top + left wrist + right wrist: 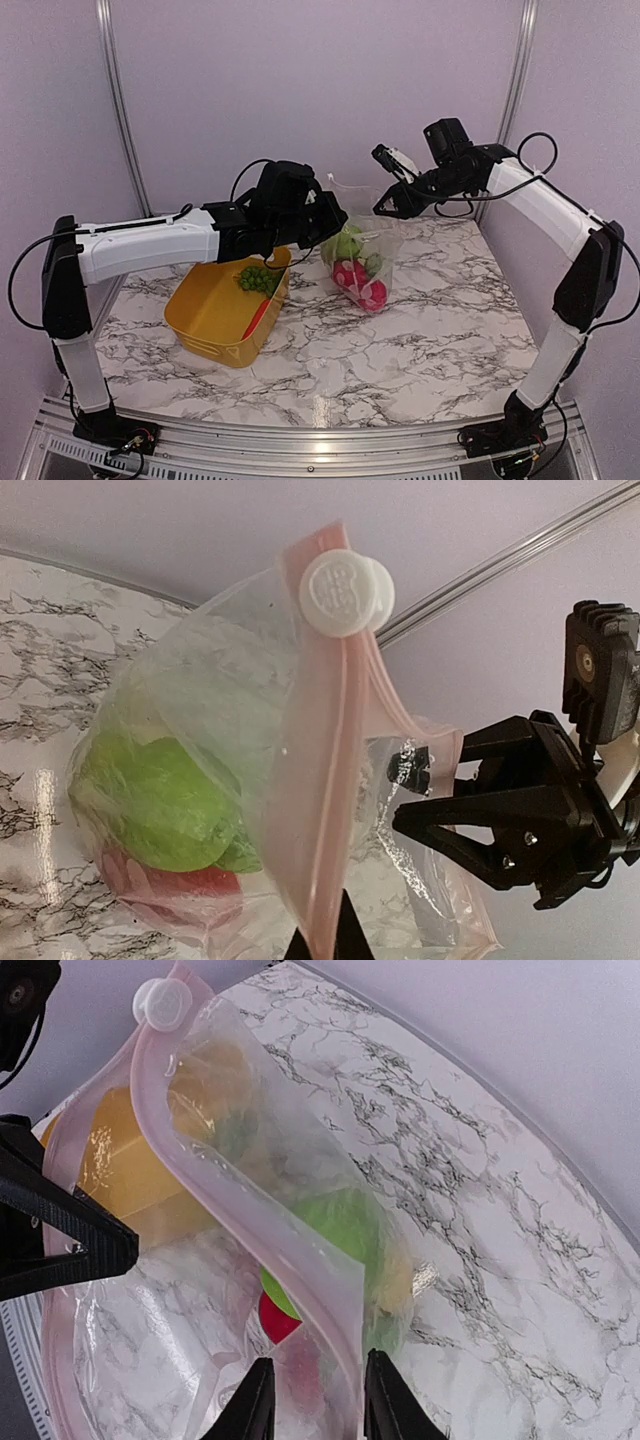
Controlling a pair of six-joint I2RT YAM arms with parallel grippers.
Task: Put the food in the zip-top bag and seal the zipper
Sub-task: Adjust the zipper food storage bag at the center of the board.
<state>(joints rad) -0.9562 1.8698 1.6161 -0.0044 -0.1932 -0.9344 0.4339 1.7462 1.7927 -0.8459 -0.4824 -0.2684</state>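
Note:
The zip-top bag (378, 240) hangs held up above the table. Green food (347, 243) and red food (352, 273) lie inside it. My left gripper (328, 222) is shut on the pink zipper strip (335, 780), pinched between its tips (322, 942). The white slider (340, 592) sits at the strip's far end. My right gripper (320, 1405) is open and straddles the bag's other mouth edge (230, 1190). Green grapes (258, 278) and a red piece (258, 318) lie in the yellow bin (205, 310).
The yellow bin stands tilted on the marble table (430, 340), just left of the bag and under my left arm. The purple back wall (320, 90) is close behind both grippers. My right gripper's fingers (470, 825) show in the left wrist view, beside the bag.

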